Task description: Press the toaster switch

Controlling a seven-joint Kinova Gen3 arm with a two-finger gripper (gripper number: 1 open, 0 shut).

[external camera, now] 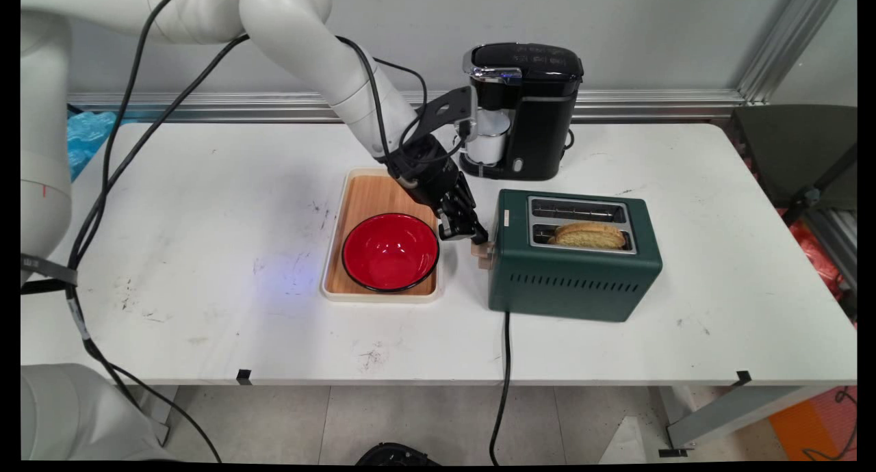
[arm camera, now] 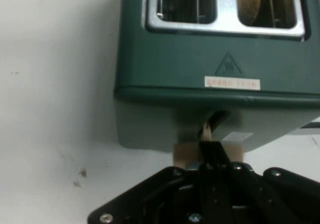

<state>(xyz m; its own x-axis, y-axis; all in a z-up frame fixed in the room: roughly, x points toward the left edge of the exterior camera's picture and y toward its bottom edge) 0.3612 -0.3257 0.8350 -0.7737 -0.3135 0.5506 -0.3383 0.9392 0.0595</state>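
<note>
room: grey wall behind, with an aluminium rail running along its foot; something dark like a chair stands off the right end and a bit of blue plastic shows at the left.
surface: white surface, scuffed with small dark marks, tiled floor below its near edge.
gripper: the gripper comes down at a slant from the upper left, its tip at the left end of the toaster.
jaws: drawn together with no gap showing in the hand view; they clasp nothing, and their tips sit on the lever.
lever: pale beige tab sticking out of the slot in the toaster's left end wall; it shows on both sides of the black tips, about halfway down that wall.
toaster: dark green, two slots on top, standing right of centre; its black cord runs off the near edge of the surface to the floor.
bread: one slice of bread stands in the nearer slot with its top above the rim; the farther slot looks empty.
tray: wooden tray with a pale rim, just left of the toaster and apart from it, partly under the arm.
bowl: red bowl with a dark rim, empty, on the near half of the tray.
coffee maker: black coffee maker behind the toaster by the wall, with a white cup under its spout.
</note>
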